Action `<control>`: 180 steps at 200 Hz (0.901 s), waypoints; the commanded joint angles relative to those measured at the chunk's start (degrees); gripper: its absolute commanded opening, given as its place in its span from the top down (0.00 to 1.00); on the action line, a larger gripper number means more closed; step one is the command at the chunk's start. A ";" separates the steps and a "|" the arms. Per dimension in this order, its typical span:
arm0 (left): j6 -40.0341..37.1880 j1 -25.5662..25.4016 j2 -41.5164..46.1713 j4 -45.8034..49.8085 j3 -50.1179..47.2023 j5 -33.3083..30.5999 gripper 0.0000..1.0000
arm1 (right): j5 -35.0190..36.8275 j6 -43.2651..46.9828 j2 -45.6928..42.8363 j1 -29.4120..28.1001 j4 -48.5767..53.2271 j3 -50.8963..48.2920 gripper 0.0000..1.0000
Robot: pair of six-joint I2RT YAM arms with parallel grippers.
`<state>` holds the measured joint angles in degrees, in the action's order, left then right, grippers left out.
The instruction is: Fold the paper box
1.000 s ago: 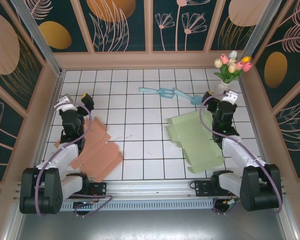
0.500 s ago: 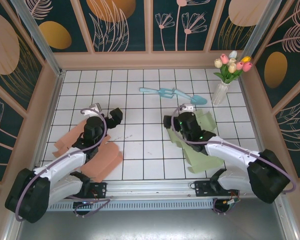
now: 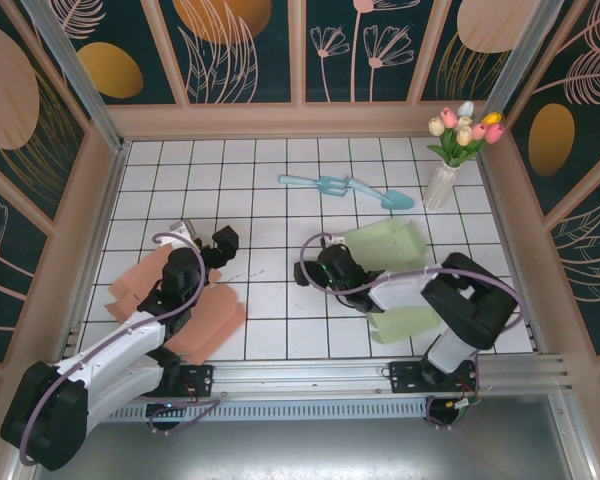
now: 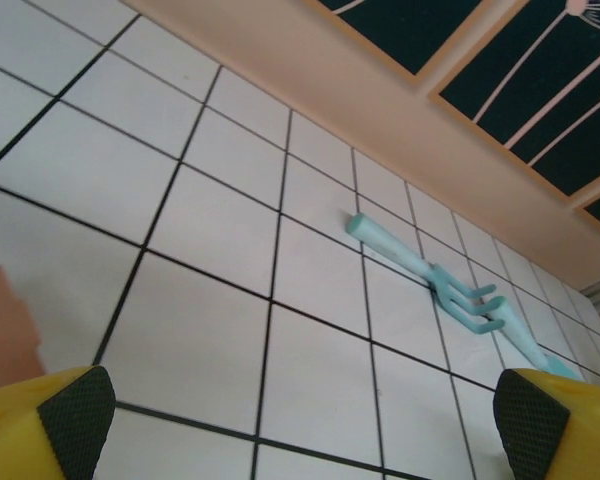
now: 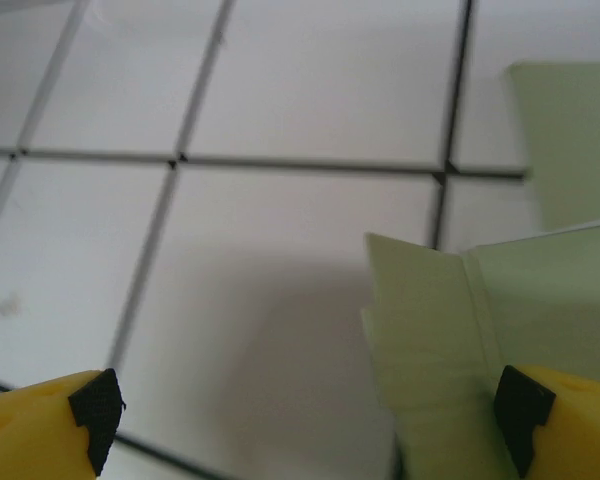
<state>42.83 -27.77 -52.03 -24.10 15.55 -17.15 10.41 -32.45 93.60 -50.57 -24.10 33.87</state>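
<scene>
Approach step: right fingers [image 5: 528,415], spread wide like the left fingers [image 4: 75,415], straddle a flap of the flat pale green paper box [image 5: 430,330], which likely needs pinching next.

Reads as a robotics lab test cell dressed up as a garden corner, not a lived-in room. Shows in the white gridded tabletop [image 3: 270,210], boxed in by dark floral wall panels [image 3: 240,50] in pale wood frames. Carries an aluminium rail [image 3: 310,372] along the near edge, with two robot arms [image 3: 120,350] mounted there. Holds props: a vase of tulips [image 3: 450,150], a blue garden fork [image 3: 325,184] and trowel [image 3: 385,197].
</scene>
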 commanded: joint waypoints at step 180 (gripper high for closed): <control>5.25 -8.24 -17.41 -6.12 7.27 1.28 0.01 | 23.96 0.29 -31.56 -7.11 13.56 -6.24 0.02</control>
<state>46.41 -32.62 -64.73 -25.96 18.46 -16.49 27.64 -30.52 70.39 -54.43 -19.42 30.35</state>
